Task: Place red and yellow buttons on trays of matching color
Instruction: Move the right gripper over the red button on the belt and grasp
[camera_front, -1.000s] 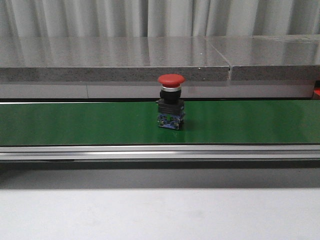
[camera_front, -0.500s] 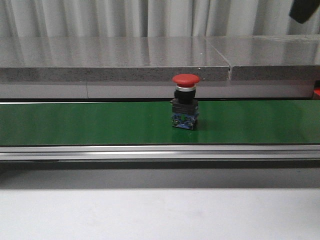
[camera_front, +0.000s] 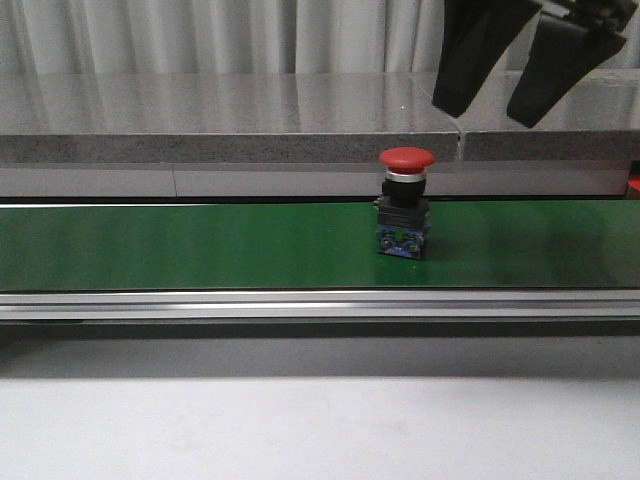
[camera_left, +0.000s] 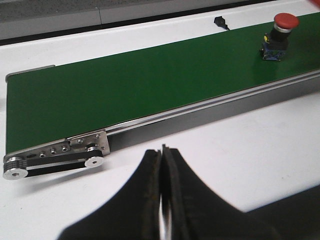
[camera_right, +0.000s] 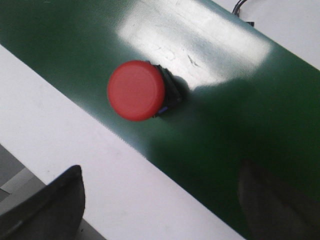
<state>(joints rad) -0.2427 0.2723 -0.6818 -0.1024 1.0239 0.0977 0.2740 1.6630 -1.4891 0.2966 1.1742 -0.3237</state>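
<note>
One red button (camera_front: 406, 215) is all that shows of the task's pieces, and it stands upright on the green belt (camera_front: 200, 245), a little right of the middle in the front view, red cap on top and dark body with a blue base below. No yellow button appears, and no tray can be made out; a sliver of red at the far right edge of the front view is too small to name. So nothing is placed yet, as far as the pictures show: the red button is unlifted and the whole sorting job remains.

Above and to the right of the button hangs the right gripper (camera_front: 525, 62), its two dark fingers spread wide and holding nothing, well clear of the cap. Its wrist view looks almost straight down on the cap. The left gripper (camera_left: 163, 200) sits over the white worktop (camera_left: 240, 140) beside the belt's end roller, fingers pressed together with nothing between them, far from the button.
</note>
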